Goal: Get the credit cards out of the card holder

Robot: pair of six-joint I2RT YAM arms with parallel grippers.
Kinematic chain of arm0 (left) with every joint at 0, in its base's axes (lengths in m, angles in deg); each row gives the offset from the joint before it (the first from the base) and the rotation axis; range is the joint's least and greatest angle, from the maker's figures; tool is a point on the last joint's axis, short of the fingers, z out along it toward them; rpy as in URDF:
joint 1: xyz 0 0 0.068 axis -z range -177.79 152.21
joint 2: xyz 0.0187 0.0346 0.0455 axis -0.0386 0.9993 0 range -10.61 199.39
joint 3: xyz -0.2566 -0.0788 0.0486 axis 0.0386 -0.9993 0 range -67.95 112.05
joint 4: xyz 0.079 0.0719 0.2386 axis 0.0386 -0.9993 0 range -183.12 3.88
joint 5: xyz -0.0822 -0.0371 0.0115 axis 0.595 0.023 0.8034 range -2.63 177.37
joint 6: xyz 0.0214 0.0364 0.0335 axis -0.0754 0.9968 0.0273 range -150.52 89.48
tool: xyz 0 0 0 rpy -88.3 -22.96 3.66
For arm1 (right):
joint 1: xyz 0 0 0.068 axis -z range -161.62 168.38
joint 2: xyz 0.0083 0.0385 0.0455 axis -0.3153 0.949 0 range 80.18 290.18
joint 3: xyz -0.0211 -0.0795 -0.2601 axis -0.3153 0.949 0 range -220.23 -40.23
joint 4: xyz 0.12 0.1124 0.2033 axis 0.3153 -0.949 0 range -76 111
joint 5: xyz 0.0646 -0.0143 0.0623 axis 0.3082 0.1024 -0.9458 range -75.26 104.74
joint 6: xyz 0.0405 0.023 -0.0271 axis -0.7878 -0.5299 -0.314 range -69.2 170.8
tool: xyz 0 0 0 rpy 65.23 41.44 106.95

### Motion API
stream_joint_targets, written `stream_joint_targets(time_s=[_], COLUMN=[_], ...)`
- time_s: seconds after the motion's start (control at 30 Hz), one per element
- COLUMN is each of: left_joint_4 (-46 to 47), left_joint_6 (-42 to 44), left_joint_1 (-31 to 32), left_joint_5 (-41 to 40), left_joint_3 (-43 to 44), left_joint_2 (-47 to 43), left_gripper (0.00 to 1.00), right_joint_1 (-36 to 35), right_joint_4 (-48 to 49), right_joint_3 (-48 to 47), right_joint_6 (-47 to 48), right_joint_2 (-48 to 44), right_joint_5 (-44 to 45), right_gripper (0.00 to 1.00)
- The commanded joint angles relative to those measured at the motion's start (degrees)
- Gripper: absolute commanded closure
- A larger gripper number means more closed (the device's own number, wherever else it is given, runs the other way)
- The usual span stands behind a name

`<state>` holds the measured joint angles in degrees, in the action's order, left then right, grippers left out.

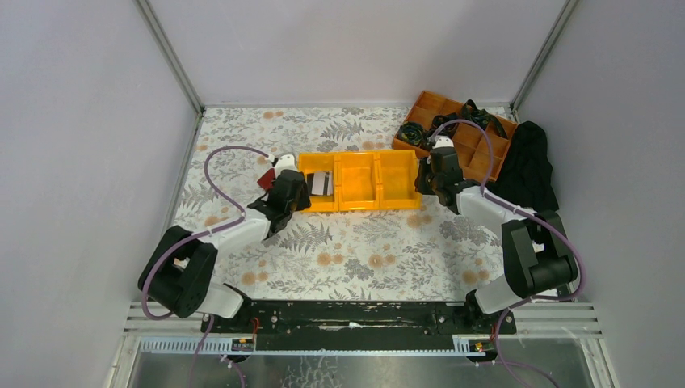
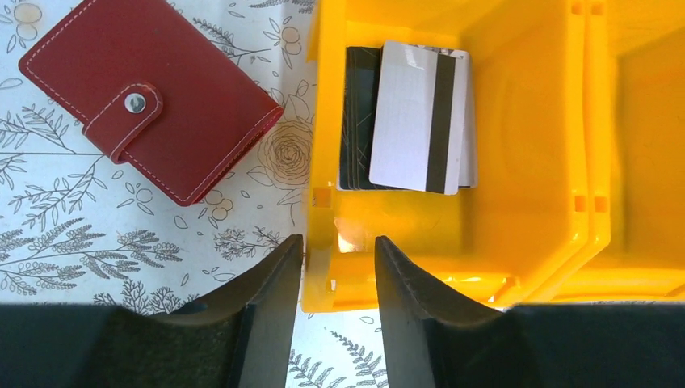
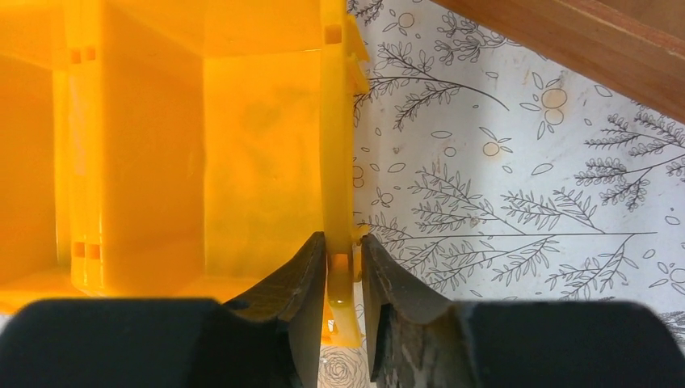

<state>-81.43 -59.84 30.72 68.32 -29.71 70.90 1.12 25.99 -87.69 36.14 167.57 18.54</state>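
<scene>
The red card holder lies closed and snapped on the floral table, left of the yellow bin; in the top view only a red corner of the card holder shows behind my left arm. The credit cards, a white one with a black stripe over black ones, lie in the bin's left compartment. My left gripper is open, straddling the bin's left wall with a clear gap only on the right side. My right gripper straddles the bin's right wall, its jaws narrowly apart with a thin gap.
A brown wooden compartment tray holding dark items stands at the back right, its edge close to my right gripper. A black cloth lies beside it. Grey enclosure walls close in both sides and the back.
</scene>
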Motion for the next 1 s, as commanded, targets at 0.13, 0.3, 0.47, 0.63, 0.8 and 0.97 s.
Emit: stream_joint_targets(time_s=[0.13, 0.3, 0.47, 0.63, 0.8, 0.97], left_joint_4=[-0.27, 0.36, 4.31, -3.50, -15.57, -24.70], left_joint_6=[0.96, 1.63, -1.25, -15.30, -24.57, -32.67], left_joint_1=[0.49, 0.64, 1.38, 0.84, -3.41, -11.15], left_joint_5=[-0.03, -0.17, -10.75, -26.93, -27.98, -21.42], left_joint_3=[1.77, 1.79, -2.28, -1.27, 7.65, 14.80], left_joint_2=[-2.87, -5.89, -11.78, -13.32, -7.44, -1.23], left_gripper=[0.34, 0.24, 0.24, 0.25, 0.01, 0.03], right_joint_1=[-0.63, -0.63, -0.67, -0.65, -0.67, -0.66], right_joint_4=[-0.65, -2.04, -2.95, -2.71, -2.96, -2.92], right_joint_3=[-2.54, -2.69, 0.00, 2.98, 4.43, 4.77], right_joint_6=[-2.81, -2.73, -2.92, -3.52, -3.54, -3.45], right_joint_2=[-2.44, -5.77, -11.93, -16.98, -19.34, -20.37], right_joint_5=[-2.89, -1.08, 4.02, 1.97, 1.20, 0.99], right_gripper=[0.55, 0.48, 0.40, 0.38, 0.38, 0.37])
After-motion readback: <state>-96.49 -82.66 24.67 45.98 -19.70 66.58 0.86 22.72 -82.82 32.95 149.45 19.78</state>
